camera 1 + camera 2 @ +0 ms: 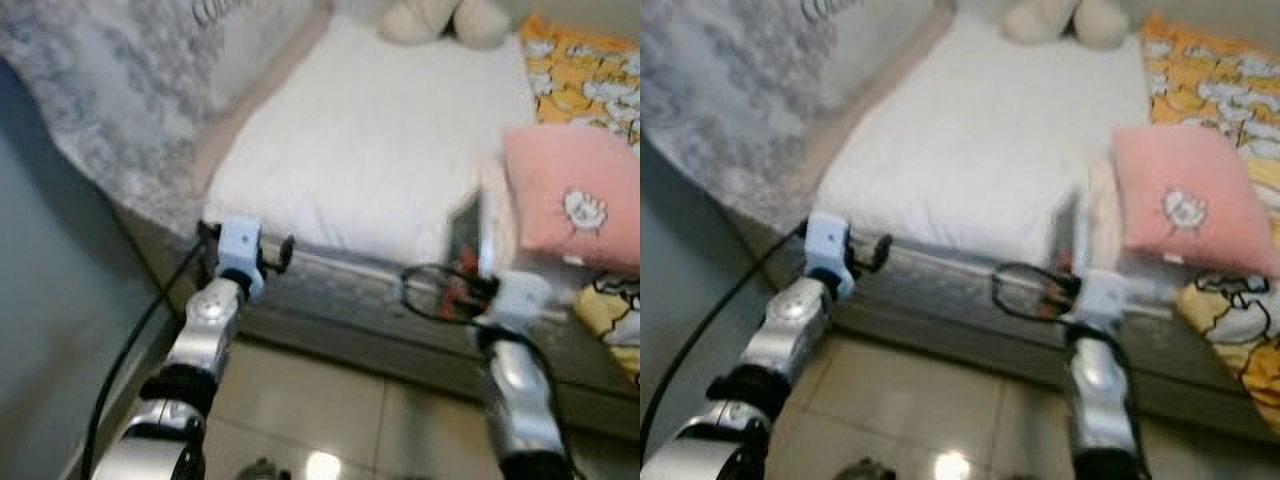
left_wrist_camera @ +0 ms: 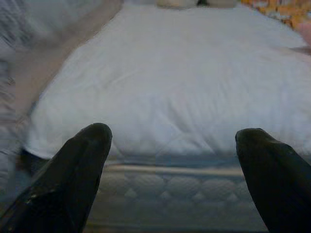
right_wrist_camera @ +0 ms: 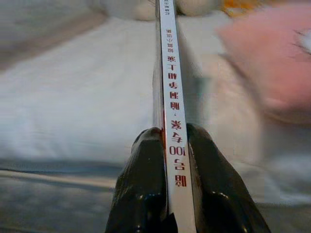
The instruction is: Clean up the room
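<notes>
**Robot Held a Thin Book at the Edge of the Bed**

The robot stood on the tiled floor (image 1: 330, 400) at the foot of a bed (image 1: 380, 150). The bed had a white cover. A grey patterned blanket (image 1: 110, 90) hung down on the robot's left side.

The right gripper (image 3: 167, 141) was up by the near edge of the bed. Its two black fingers (image 3: 141, 184) were squeezed tight on a thin book (image 3: 170, 73). The book stood on its edge, and its white spine with red letters faced the wrist camera. From the head camera the book (image 1: 468, 235) stuck up over the mattress edge, just beside a pink pillow (image 1: 570, 195).

The pink pillow lay on the robot's right side of the bed. It had a small white picture on it. Next to it was a yellow sheet (image 1: 585, 70) with white shapes. A soft cream toy (image 1: 440, 18) sat at the far end of the bed.

The left gripper (image 2: 172, 141) was held up at the near left corner of the bed. Its fingers (image 2: 73, 174) were wide apart with nothing between them.
</notes>
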### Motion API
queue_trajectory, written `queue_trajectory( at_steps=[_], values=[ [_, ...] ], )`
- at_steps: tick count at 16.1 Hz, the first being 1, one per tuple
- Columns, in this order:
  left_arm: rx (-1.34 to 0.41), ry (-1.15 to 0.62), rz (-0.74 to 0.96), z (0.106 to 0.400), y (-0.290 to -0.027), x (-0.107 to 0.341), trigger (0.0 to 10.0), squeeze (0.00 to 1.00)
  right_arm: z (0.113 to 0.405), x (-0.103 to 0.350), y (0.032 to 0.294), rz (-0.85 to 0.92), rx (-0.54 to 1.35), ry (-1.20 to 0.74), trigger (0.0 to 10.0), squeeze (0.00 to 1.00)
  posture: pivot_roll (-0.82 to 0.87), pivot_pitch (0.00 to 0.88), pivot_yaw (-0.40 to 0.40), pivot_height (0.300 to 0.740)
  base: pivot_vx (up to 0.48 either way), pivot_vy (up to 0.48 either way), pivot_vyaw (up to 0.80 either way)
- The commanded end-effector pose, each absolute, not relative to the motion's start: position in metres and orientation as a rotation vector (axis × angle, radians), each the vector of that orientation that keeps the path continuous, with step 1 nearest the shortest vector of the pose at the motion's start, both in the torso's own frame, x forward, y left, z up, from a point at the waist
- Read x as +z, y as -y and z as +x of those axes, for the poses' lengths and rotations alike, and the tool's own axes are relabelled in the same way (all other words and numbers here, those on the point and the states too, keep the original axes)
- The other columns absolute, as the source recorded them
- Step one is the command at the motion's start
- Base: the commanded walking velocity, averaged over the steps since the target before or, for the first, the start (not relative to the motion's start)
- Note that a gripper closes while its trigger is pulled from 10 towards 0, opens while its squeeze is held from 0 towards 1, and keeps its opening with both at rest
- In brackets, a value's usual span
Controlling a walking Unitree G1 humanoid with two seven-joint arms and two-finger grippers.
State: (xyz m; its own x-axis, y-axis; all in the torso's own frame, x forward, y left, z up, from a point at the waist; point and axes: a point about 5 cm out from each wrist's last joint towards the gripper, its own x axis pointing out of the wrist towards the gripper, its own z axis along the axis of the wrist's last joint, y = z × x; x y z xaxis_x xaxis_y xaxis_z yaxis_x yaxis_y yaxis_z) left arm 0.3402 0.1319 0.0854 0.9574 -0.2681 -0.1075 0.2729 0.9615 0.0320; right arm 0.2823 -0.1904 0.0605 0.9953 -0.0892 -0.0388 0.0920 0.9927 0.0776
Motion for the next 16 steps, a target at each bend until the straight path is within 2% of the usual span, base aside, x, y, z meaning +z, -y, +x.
queue_trajectory(
  at_steps=[1, 11, 16],
  values=[
    [-0.317, -0.051, 0.053, 0.346, -0.114, 0.098, 10.0, 0.0, 0.29, 0.074, 0.191, 0.058, -0.084, 0.026, 0.0, 0.0, 0.03, 0.0, 0.047, 0.74, 0.461, 0.0, 0.0],
    [-0.244, -0.058, 0.001, 0.357, -0.119, 0.104, 10.0, 0.0, 0.297, 0.074, 0.189, 0.053, -0.059, 0.016, 0.0, 0.0, 0.0, 0.0, 0.059, 0.74, 0.452, 0.0, 0.0],
    [-0.237, -0.053, -0.007, 0.359, -0.119, 0.105, 10.0, 0.0, 0.296, 0.072, 0.188, 0.058, -0.055, 0.011, 0.0, 0.0, 0.0, 0.0, 0.059, 0.74, 0.404, 0.257, 0.0]
  ],
)
